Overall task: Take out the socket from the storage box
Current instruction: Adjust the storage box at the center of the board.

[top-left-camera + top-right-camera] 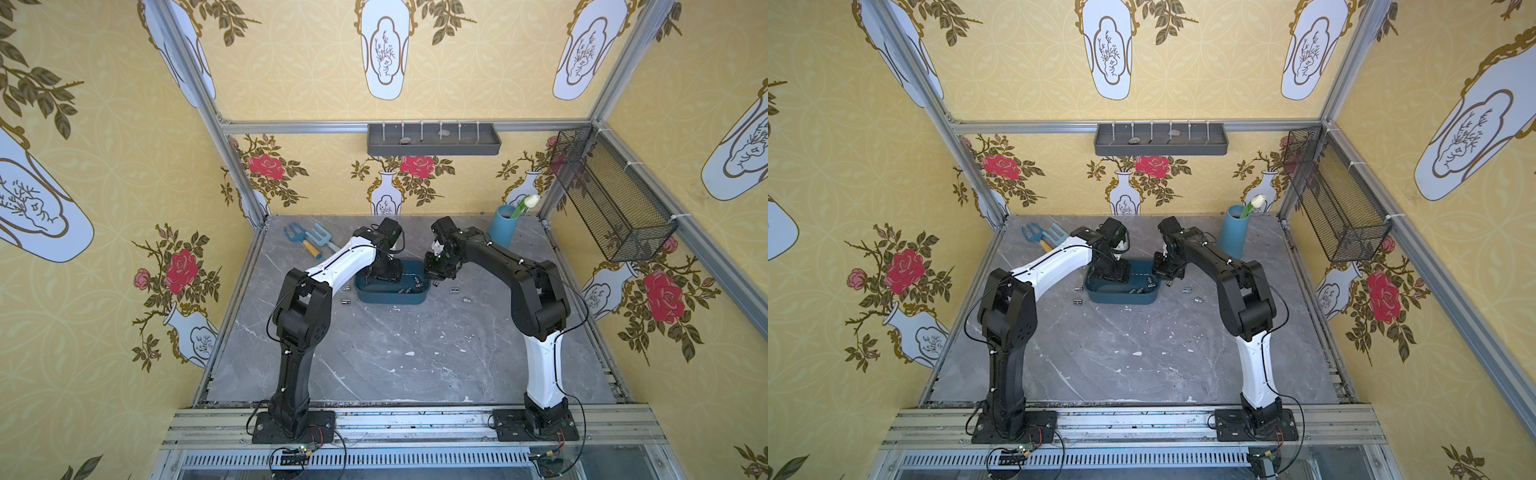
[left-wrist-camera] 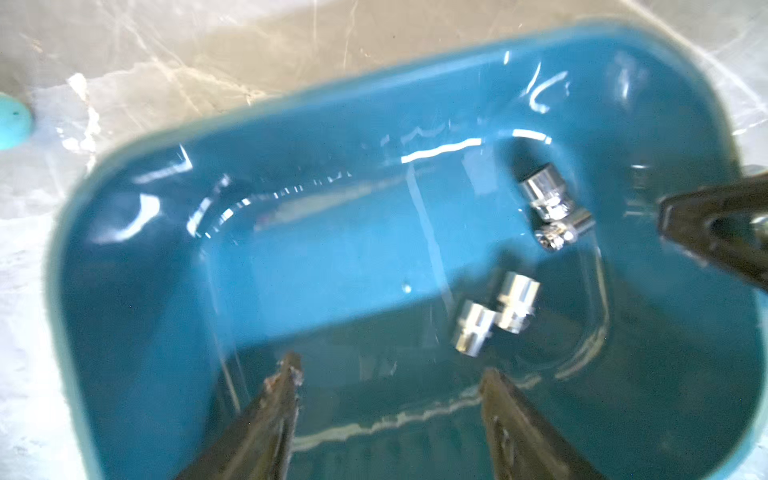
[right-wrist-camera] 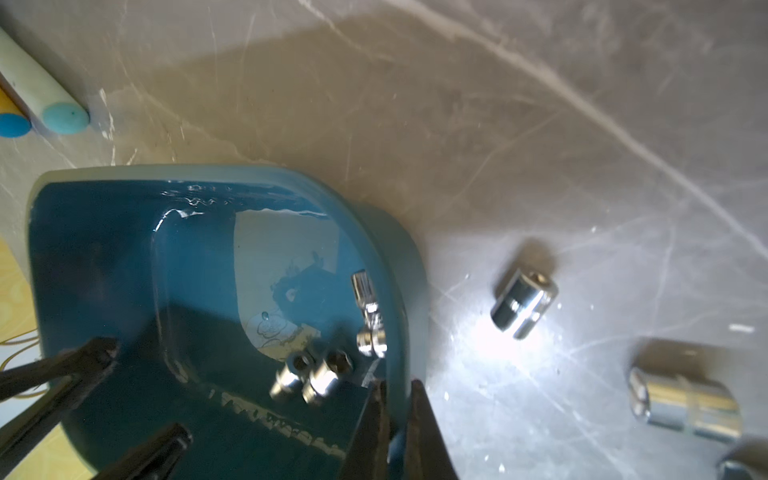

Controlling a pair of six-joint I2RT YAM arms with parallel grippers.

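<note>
Four sockets [image 2: 515, 307] in right end of blue box [image 1: 390, 296], left claw [image 2: 390, 368] wide open, empty, just left of them, right claw [image 3: 399, 386] pinched tight on box's right wall

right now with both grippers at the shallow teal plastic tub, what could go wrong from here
1. The right gripper is shut on the wall of the teal plastic storage box; a pull could tilt or drag it and scatter its contents.
2. The two small chrome sockets nearest the open left gripper lie touching; closing might catch both or knock one away.
</note>
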